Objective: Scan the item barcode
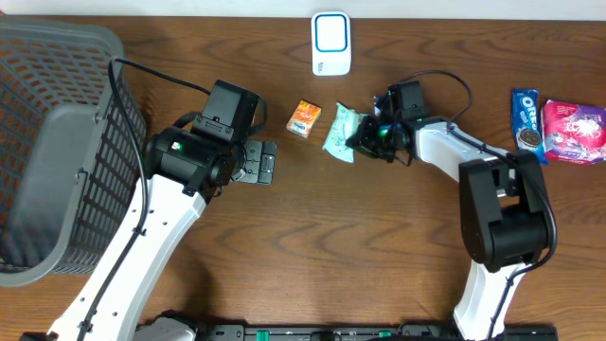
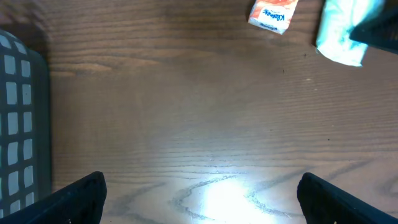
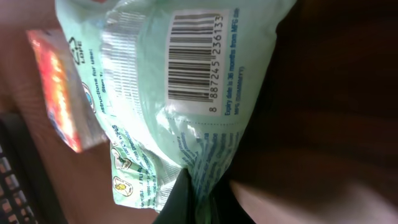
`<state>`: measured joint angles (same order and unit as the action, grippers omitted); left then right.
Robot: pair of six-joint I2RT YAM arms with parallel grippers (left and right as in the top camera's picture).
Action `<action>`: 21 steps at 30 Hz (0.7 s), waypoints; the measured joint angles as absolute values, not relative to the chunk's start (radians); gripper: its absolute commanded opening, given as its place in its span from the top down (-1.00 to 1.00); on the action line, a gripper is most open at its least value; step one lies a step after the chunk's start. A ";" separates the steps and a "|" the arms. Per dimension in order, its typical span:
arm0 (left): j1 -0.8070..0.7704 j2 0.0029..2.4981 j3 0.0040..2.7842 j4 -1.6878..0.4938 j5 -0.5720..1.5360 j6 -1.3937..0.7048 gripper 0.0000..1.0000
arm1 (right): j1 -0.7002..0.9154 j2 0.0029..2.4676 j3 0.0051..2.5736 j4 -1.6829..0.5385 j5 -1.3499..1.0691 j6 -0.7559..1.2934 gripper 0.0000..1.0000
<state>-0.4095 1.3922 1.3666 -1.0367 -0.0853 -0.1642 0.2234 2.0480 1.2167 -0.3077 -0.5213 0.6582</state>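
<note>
The mint-green packet (image 1: 339, 133) lies in the middle of the desk (image 1: 379, 237) toward the far edge, below a white scanner (image 1: 331, 43) and apart from it. Its right edge is pinched in the right fingers (image 1: 365, 142), which are closed tight on the wrapper. Whether the packet rests on the wood or hangs just above it cannot be told. In the right wrist view the packet (image 3: 155, 124) fills the frame with its crinkled back side up, and the barcode (image 3: 194, 57) faces the camera, its digits readable underneath. Just left of the packet sits a small orange box (image 1: 304, 119), not touching it. Further left, the left fingers (image 2: 81, 199) are spread fully apart over bare wood and hold nothing. A dark grey basket (image 1: 57, 142) stands at the left edge of the desk. Well to the right, a blue biscuit pack (image 1: 526, 118) and a pink bag (image 1: 576, 131) lie side by side.
</note>
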 measured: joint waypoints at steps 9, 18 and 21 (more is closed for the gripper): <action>-0.410 1.392 1.367 -1.036 -0.085 -0.164 -0.96 | 0.191 1.812 1.184 -0.570 -0.095 0.587 0.97; -0.410 1.392 1.367 -1.036 -0.085 -0.164 -0.96 | 0.273 1.782 1.184 -0.648 0.374 0.571 0.49; -0.410 1.392 1.367 -1.036 -0.085 -0.164 -0.96 | 0.274 1.808 1.184 -0.649 0.367 0.570 -0.45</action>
<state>-0.4095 1.3922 1.3666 -1.0363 -0.0853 -0.1642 0.2741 1.8084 1.1839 -0.6487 0.3668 0.5697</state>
